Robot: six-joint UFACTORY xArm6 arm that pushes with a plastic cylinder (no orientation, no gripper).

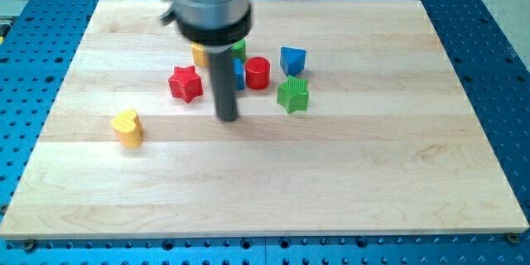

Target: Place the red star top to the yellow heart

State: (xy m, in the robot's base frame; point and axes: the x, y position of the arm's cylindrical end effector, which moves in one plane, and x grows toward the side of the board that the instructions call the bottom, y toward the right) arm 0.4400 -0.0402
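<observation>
The red star (186, 84) lies on the wooden board (348, 182), left of centre. The yellow heart (127, 127) lies lower and further to the view's left, apart from the star. My tip (228, 118) rests on the board just to the right of the red star and a little below it, not touching it. The rod rises from there and hides parts of the blocks behind it.
A red cylinder (257, 73), a blue block (292, 60) and a green star (292, 94) lie to the rod's right. A yellow block (199, 55), a green block (239, 49) and another blue block (239, 74) are partly hidden behind the rod.
</observation>
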